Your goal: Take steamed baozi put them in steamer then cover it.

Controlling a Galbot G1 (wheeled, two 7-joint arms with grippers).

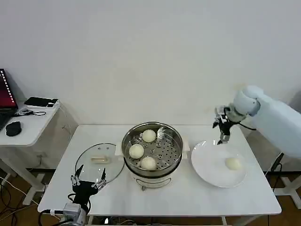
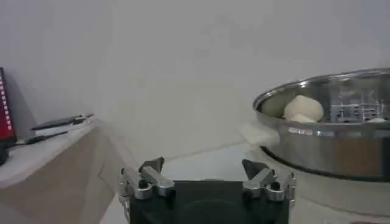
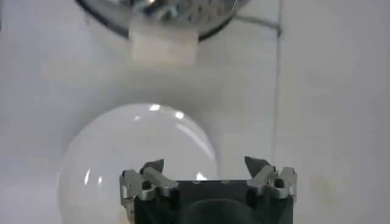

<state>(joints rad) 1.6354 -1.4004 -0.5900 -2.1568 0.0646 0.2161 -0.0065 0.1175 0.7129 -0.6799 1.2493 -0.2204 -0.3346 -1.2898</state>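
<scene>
Steamer (image 1: 152, 149), table centre, landmark: three baozi (image 1: 149, 135) sit on its perforated tray, a fourth bun (image 1: 232, 163) lies on the white plate (image 1: 207, 165) just to its right, and the cover (image 1: 96, 162) rests flat on the table just to its left, handle up, presumably kept off until the last bun is in. Right gripper (image 1: 221, 133), above the plate's far rim to the steamer's right, jaws spread and empty, looks placed to go for the remaining bun. Left gripper (image 1: 87, 180), front-left of the steamer at the cover's near edge, fingers apart and empty, seemingly waiting to take the lid.
</scene>
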